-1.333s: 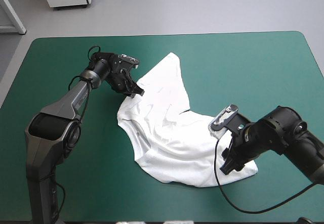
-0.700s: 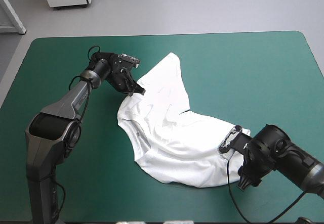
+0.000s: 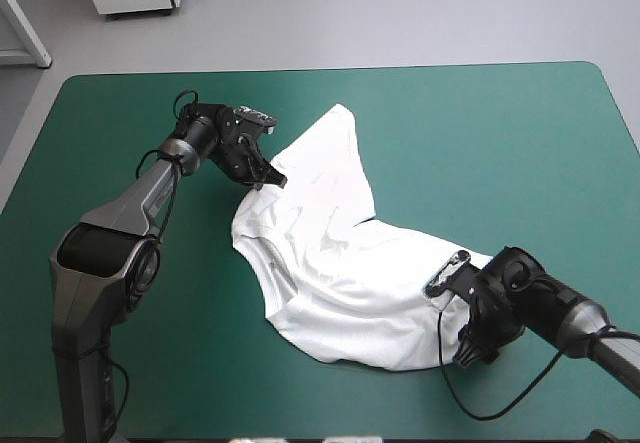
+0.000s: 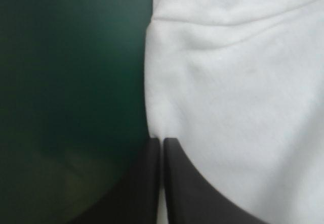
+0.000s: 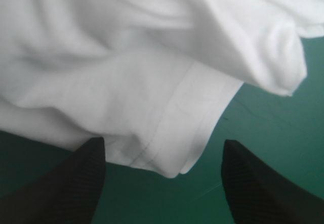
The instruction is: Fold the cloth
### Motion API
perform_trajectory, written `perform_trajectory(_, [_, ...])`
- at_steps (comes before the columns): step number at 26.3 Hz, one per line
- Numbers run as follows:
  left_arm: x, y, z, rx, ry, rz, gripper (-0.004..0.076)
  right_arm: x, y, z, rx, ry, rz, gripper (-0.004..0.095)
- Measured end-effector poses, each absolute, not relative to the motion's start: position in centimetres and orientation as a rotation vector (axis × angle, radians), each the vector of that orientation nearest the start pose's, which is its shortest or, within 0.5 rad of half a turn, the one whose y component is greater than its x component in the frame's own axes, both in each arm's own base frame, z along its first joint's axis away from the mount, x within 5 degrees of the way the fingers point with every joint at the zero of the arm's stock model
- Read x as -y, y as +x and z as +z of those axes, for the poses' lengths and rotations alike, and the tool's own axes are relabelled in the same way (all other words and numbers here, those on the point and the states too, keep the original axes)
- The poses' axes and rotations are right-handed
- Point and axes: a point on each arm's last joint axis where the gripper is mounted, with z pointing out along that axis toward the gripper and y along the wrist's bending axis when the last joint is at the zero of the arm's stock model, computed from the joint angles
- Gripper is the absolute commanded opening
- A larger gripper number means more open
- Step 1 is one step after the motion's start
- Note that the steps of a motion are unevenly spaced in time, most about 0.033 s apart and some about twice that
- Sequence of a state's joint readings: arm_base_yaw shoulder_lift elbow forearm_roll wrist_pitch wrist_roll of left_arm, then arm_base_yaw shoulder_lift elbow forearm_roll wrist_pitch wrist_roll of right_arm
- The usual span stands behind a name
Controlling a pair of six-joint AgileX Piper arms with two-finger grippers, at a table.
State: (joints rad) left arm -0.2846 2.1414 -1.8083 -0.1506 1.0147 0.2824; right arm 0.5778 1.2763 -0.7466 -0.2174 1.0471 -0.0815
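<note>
Left pincer (image 4: 162,143) tight on T-shirt (image 4: 238,92) edge

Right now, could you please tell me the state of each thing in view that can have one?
T-shirt: spread out but wrinkled on the teal-green cover, not yet folded.
Left claw: shut on the T-shirt's edge.
Right claw: open, a hem corner lying between its fingers, not gripped.

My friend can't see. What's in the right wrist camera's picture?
A rumpled white T-shirt fills most of the view, one hemmed corner lying between the open black fingers of the right gripper. The teal-green cover shows under and beside it.
</note>
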Motion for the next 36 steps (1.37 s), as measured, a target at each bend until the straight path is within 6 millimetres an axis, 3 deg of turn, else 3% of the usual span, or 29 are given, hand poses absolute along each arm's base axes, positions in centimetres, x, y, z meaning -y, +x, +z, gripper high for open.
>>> perform_trajectory(2, [14.1,44.0,21.4,-2.735,0.711,-0.199,-0.0009,-8.7,17.7,22.1,-2.830,-1.064,-0.250,0.0577])
perform_trajectory(5, [14.1,44.0,21.3,-2.733,0.709,-0.198,-0.0009,-8.3,17.2,21.2,-2.861,-1.046,-0.209,0.0452])
perform_trajectory(10, [14.1,44.1,21.3,-2.732,0.710,-0.199,-0.0009,-8.7,17.0,20.7,-2.896,-1.049,-0.128,0.0107])
perform_trajectory(14, [14.1,44.1,21.3,-2.732,0.711,-0.202,-0.0009,-9.1,17.1,20.3,-2.926,-1.090,-0.082,-0.0018])
perform_trajectory(26, [14.1,44.0,22.4,-2.728,0.718,-0.209,-0.0009,-10.0,18.7,21.3,-2.954,-1.107,-0.061,-0.0017])
perform_trajectory(30, [13.9,43.1,25.4,-2.679,0.716,-0.202,-0.0009,-11.2,20.5,23.7,-2.859,-1.046,-0.009,-0.0017])
perform_trajectory(36, [12.8,39.9,32.7,-2.562,0.716,-0.166,-0.0009,-11.5,21.2,30.8,-2.718,-0.945,0.022,-0.0017])
